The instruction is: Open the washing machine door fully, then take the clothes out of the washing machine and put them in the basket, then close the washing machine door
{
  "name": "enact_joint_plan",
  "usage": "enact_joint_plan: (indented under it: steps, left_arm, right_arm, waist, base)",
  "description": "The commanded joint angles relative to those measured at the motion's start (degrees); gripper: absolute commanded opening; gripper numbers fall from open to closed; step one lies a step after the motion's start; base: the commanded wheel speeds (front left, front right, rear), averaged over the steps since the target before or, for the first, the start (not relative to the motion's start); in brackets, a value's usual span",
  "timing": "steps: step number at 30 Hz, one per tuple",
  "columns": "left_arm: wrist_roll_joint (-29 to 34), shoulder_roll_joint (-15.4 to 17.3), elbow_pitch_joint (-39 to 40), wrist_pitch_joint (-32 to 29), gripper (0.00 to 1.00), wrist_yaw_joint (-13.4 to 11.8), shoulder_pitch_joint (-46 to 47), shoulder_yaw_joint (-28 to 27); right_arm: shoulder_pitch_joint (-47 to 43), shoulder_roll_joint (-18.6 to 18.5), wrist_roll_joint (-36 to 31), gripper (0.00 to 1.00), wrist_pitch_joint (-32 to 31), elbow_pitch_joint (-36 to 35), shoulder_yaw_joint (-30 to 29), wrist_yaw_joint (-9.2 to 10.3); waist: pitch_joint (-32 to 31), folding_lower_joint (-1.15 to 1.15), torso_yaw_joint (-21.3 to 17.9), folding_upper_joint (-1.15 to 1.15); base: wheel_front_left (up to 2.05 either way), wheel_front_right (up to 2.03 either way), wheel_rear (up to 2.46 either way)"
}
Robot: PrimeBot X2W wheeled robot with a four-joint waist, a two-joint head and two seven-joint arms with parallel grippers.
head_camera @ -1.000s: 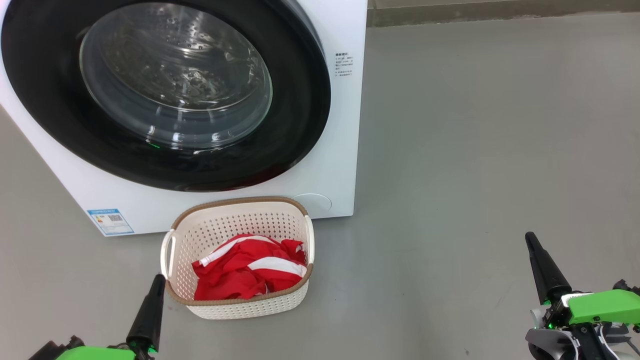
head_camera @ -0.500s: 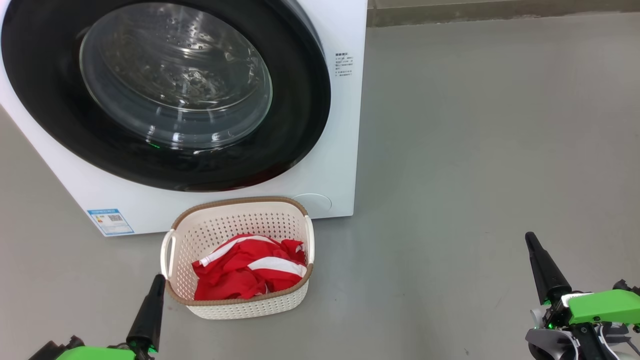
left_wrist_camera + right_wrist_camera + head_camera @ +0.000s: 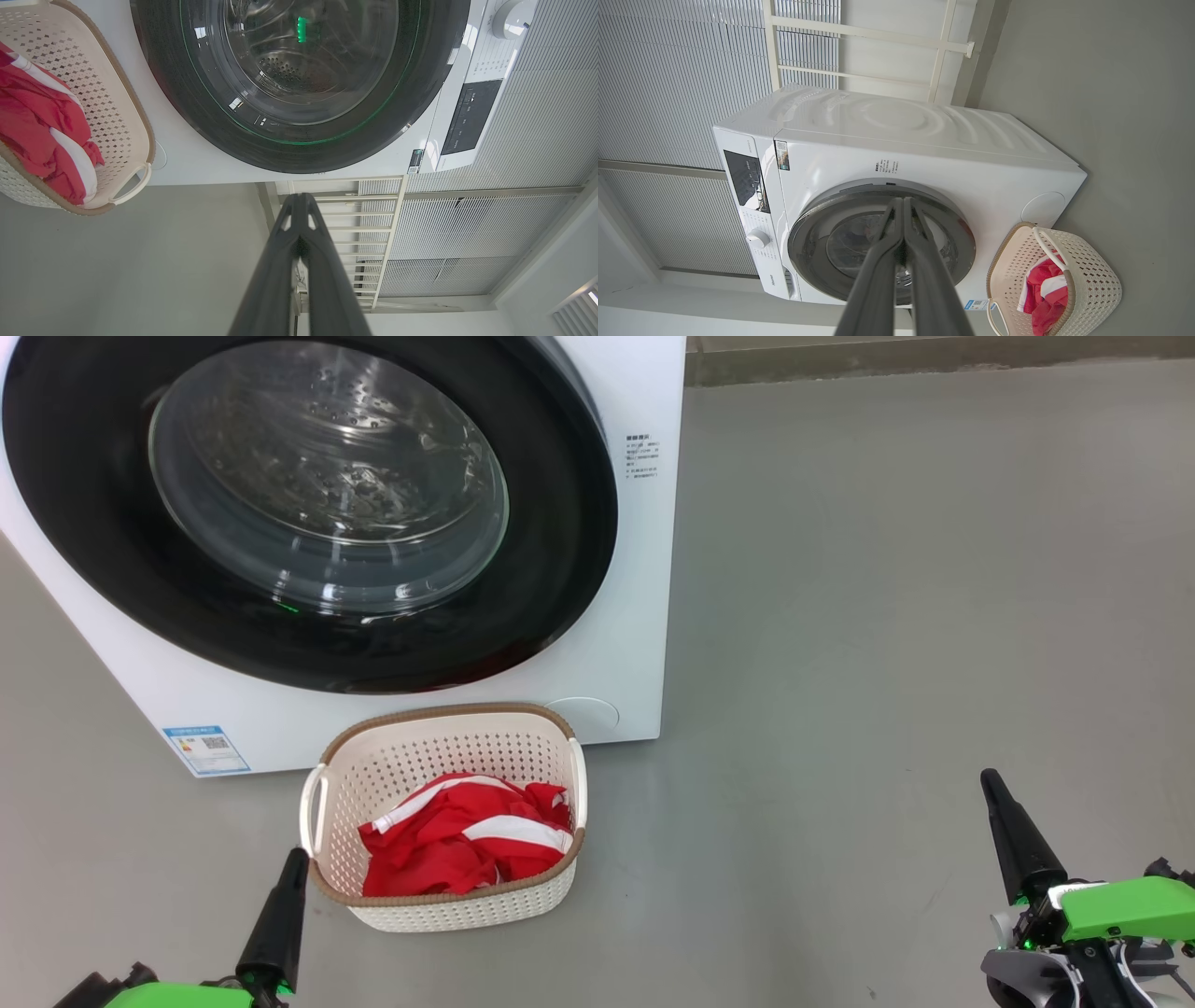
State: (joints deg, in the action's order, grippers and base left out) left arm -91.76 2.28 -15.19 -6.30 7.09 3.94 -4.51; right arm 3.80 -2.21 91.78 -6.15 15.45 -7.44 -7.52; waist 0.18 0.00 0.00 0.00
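Both of my tools are clenched, fingers pressed together, nothing in either one. My left tool (image 3: 295,863) sits low at the left, its tip just beside the near left corner of the basket (image 3: 448,751); I can't tell whether it touches the rim. My right tool (image 3: 991,789) hovers well off to the right over bare grey floor (image 3: 887,616), pointing up and a little left.

The basket stands on the floor right in front of the washing machine (image 3: 635,616), below the door. The clothes (image 3: 462,840) lie inside it, a red heap with white stripes, bunched toward the near side.

The washing machine door (image 3: 308,504) sits closed against the white front, black rim all round. Through the clear glass I see the perforated steel drum.
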Motion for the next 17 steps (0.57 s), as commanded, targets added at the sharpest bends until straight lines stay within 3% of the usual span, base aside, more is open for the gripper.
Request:
enact_joint_plan:
  steps: [1,17]
  left_arm:
    - [-0.41,0.60,1.15,-0.18,0.00,0.40,2.25,-2.00]
    - [-0.41,0.60,1.15,-0.18,0.00,0.40,2.25,-2.00]
  right_arm:
    - [2.38,-0.66,0.40,0.00,-0.34,-1.43,0.93,0.03]
    - [2.38,-0.66,0.40,0.00,-0.33,-1.43,0.93,0.03]
  waist:
    - [0.00,0.00,0.00,0.00]
    - [0.00,0.00,0.00,0.00]
  base:
    - [0.00,0.00,0.00]
    - [0.00,0.00,0.00]
